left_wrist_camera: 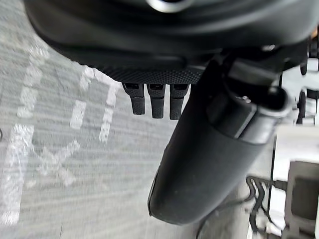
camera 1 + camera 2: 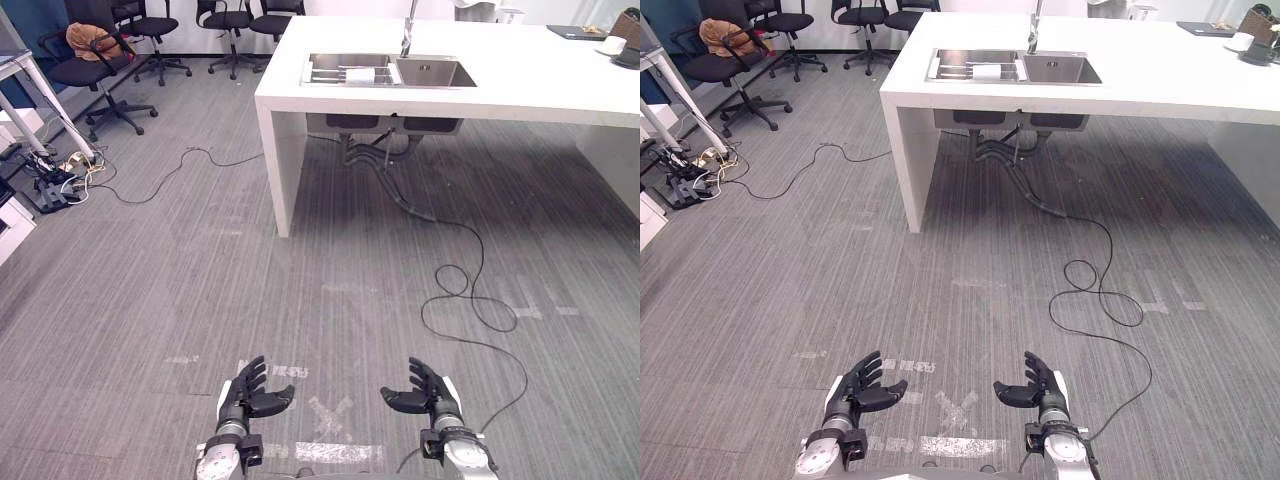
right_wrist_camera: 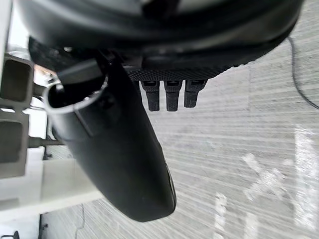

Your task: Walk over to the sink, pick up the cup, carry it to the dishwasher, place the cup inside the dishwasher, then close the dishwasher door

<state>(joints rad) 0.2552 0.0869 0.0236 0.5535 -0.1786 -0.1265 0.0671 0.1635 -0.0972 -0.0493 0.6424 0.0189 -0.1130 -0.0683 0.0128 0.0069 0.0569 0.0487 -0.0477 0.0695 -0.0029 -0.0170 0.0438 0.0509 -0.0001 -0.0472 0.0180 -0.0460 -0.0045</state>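
Both arms reach forward low over the floor (image 2: 180,290). The left hand (image 2: 248,392) and the right hand (image 2: 428,390) are level with each other and well apart, with the palms turned inward. On each hand the fingers are spread and nearly straight and the thumb points toward the other hand. Neither hand has hold of anything. The left wrist view shows straight fingertips (image 1: 157,103) over bare carpet, and the right wrist view shows the same (image 3: 172,97).

Well ahead stands a white worktop (image 2: 520,85) with a steel sink (image 2: 390,70) set into it and a tap (image 2: 408,28) behind the sink. The sink has two basins. The left basin holds a wire rack (image 2: 330,72) with a small white cup (image 2: 360,75) on it, too small to make out well. The right basin looks bare. Pipes (image 2: 385,165) hang below the sink.

The worktop's near left corner stands on a white panel leg (image 2: 282,170). Open carpet lies between the hands and that edge, with white tape marks (image 2: 338,452) just ahead of the hands. Office chairs (image 2: 105,65) stand far left, and a power strip (image 2: 50,188) lies near the left edge.
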